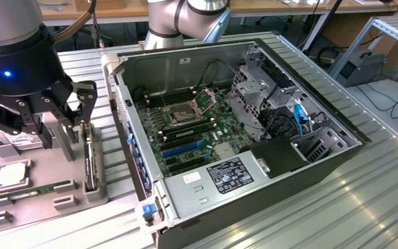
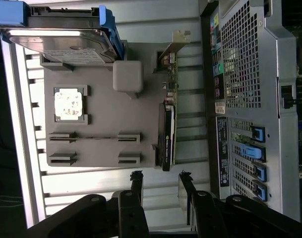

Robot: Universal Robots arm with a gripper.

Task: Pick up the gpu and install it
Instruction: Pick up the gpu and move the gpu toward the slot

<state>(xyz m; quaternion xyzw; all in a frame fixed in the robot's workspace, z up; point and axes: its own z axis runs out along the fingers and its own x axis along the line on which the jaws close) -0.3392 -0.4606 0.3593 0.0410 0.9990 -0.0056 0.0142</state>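
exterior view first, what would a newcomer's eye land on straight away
The open computer case in the middle, its motherboard laid bare, catches the eye first. At the exterior view's left the black claw hangs open over the gpu, which stands on edge in a grey parts tray.

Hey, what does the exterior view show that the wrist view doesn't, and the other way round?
Exterior view: the inside of the open computer case, with its motherboard and the labelled power supply. Wrist view: the outer face of the case's perforated rear panel. Both: the grey holder tray, the gpu standing on edge in it, the processor chip, and the open gripper over the tray near the gpu, holding nothing.
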